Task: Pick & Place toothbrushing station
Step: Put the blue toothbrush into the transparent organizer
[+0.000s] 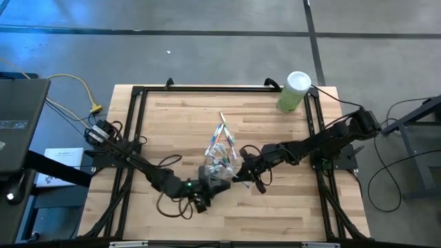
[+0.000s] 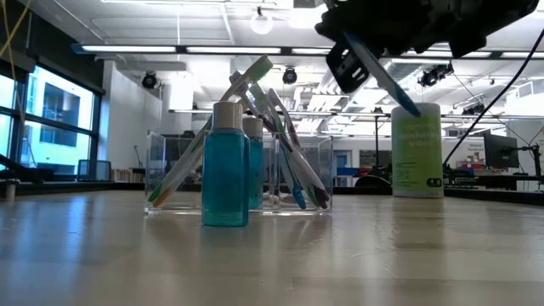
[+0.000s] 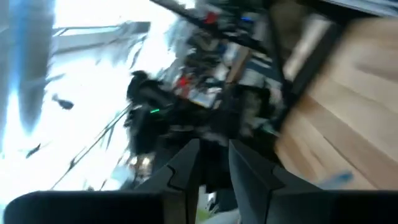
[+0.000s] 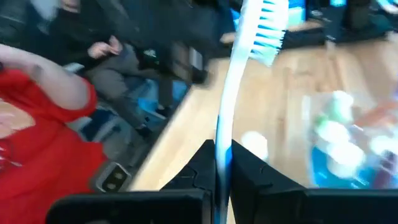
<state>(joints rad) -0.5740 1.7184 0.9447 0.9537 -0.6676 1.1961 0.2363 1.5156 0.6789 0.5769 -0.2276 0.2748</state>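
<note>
The clear holder stands mid-table, pastel toothbrushes leaning out of it. Two small blue bottles with white caps stand at its near side. My right gripper hovers just right of the holder, shut on a white toothbrush with blue bristles. My left gripper is at the holder's near-left side, fingers apart with nothing visible between them. The left wrist view is blurred. My right gripper pinches the toothbrush's handle between its two fingers, partway down from the bristle head. The brush runs out forward past the fingertips, along the fingers. It is lifted clear of the table and slants in the air in the low view.
A tall green canister with a white lid stands at the far right of the table. A black frame borders the wooden top. Beyond the table edge, people show in the right wrist view.
</note>
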